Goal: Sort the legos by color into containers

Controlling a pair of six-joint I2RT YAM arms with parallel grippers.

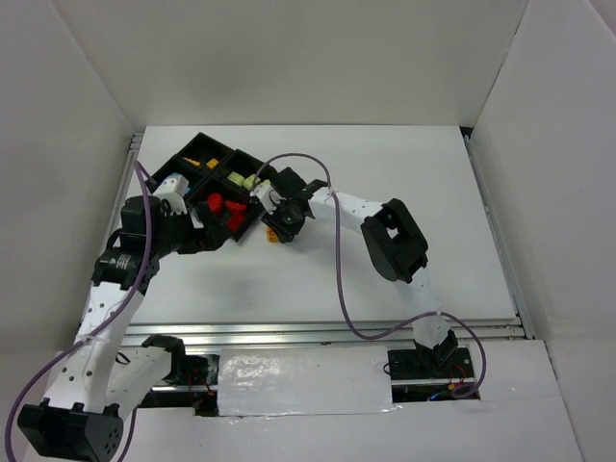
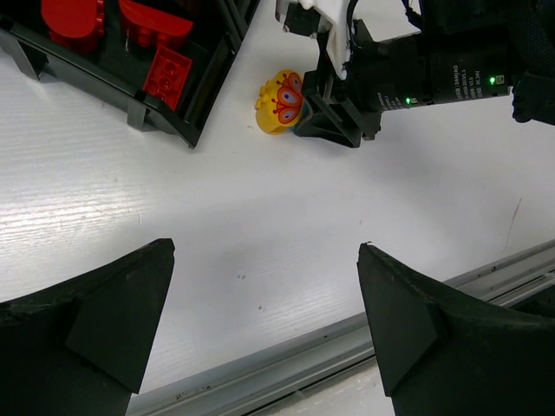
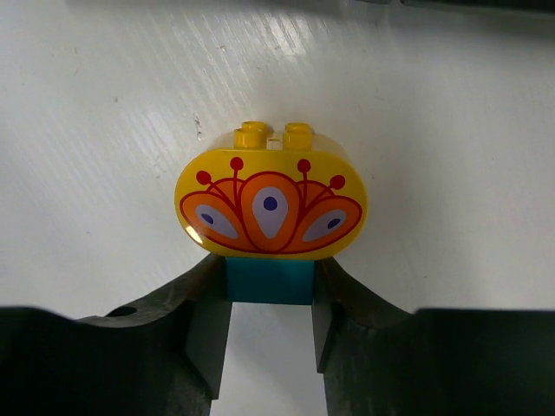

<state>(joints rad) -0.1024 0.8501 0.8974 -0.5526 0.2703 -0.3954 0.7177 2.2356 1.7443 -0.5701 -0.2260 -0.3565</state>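
One lego (image 3: 270,204) in play: yellow printed oval on a teal base, on bare table (image 2: 260,217) just beside the tray (image 2: 160,113), toward the far-left corner. Right tool (image 3: 270,277) clamped on the teal base, both sides. Likely light, rigid, slick plastic; best gripped on the flat teal faces, not the rounded top. Left tool (image 2: 264,251) spread wide, empty, hovering nearby. Tray wall and red legos (image 2: 169,74) close; lift clear before crossing.

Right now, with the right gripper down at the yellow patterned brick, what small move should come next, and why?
Probably lift straight up: the right gripper is shut on the teal base of the yellow brick, which sits on the table beside the tray.
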